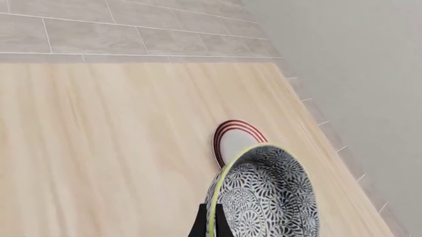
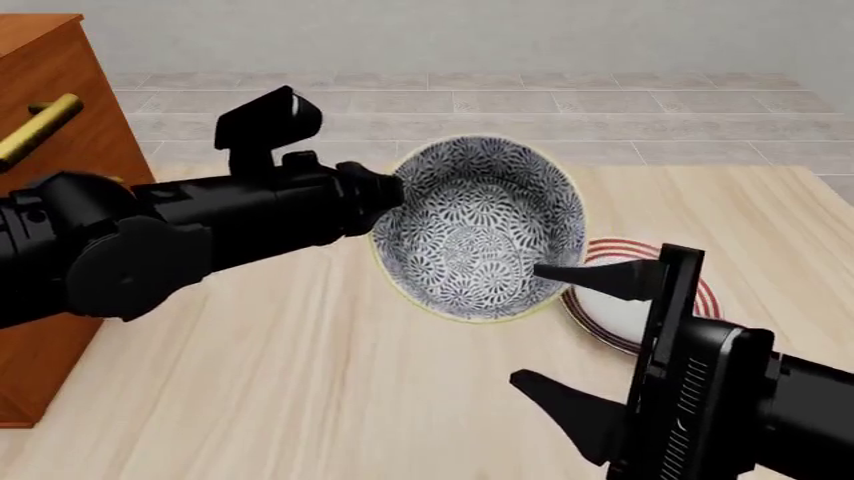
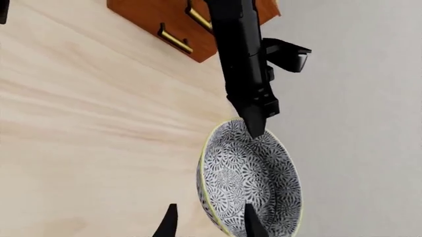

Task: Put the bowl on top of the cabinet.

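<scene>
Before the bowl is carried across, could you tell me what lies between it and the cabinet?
In the front view, the left arm spans the stretch from the cabinet to the bowl, with bare wooden tabletop beneath it.

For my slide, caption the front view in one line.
Left gripper holds the patterned bowl tilted by its rim above the table, beside the ringed plate; right gripper open.

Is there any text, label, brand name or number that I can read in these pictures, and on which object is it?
None. No readable text shows in any view. The bowl has only a black swirl pattern, the plate only red rings, and the cabinet and both arms are unmarked.
</scene>
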Robot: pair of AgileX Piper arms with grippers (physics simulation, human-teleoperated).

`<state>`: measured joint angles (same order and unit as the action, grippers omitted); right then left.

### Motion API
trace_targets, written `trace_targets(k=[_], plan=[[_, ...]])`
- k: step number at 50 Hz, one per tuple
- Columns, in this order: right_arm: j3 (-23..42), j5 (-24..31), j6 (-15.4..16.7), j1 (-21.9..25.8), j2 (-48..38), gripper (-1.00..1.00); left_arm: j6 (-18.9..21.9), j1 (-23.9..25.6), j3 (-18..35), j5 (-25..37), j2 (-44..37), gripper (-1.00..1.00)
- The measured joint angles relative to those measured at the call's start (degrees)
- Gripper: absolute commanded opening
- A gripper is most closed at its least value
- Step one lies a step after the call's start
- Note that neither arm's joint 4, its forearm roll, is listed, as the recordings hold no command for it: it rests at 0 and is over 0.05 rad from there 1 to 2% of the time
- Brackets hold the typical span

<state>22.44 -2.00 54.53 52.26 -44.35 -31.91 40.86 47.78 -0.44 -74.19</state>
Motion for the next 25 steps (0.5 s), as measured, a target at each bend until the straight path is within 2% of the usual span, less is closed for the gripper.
trace_targets(k=[17,25], plan=[[-1.2,2.5,-0.9,-1.7,4.4,1.0,0.2,-4.0,0.6,2.8,3.9,-1.0],[-1.7,4.0,-2.4,-3.0,7.5,1.0,-0.6,-5.7,0.7,4.5,6.5,-1.0]])
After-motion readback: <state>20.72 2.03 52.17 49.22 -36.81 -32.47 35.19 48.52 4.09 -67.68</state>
